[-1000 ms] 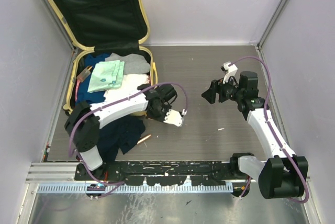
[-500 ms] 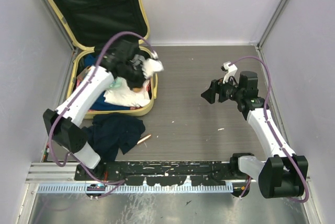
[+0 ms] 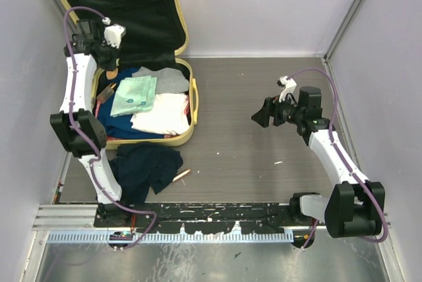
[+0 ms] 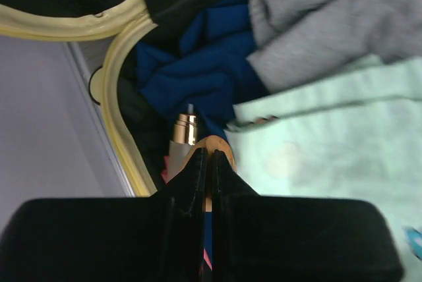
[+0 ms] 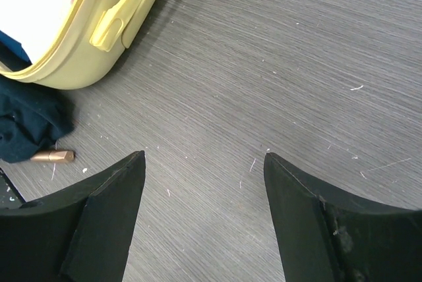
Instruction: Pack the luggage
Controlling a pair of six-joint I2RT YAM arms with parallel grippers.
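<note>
The luggage (image 3: 189, 130), a pale-yellow hard-shell suitcase, lies open at the far left with its black-lined lid (image 3: 125, 8) propped against the wall. Inside lie a mint cloth (image 3: 135, 94), a grey garment (image 3: 165, 78), a white garment (image 3: 161, 114) and blue clothes (image 3: 119, 125). My left gripper (image 3: 107, 63) hangs shut over the case's far left corner. In the left wrist view its tips (image 4: 208, 155) hold a round tan item (image 4: 185, 130) beside the yellow rim (image 4: 119, 137). My right gripper (image 3: 260, 118) hovers open above bare table, nothing between its fingers (image 5: 204, 157).
A dark navy garment (image 3: 148, 167) lies crumpled on the table in front of the suitcase, with a small copper-coloured tube (image 3: 181, 175) at its right edge, also in the right wrist view (image 5: 53, 157). Walls close in on three sides. The suitcase handle (image 5: 122, 22) faces the right arm.
My left arm has swung from the table in front of the suitcase, across the clothes, to the case's far left corner, staying shut. The right arm has barely moved.
</note>
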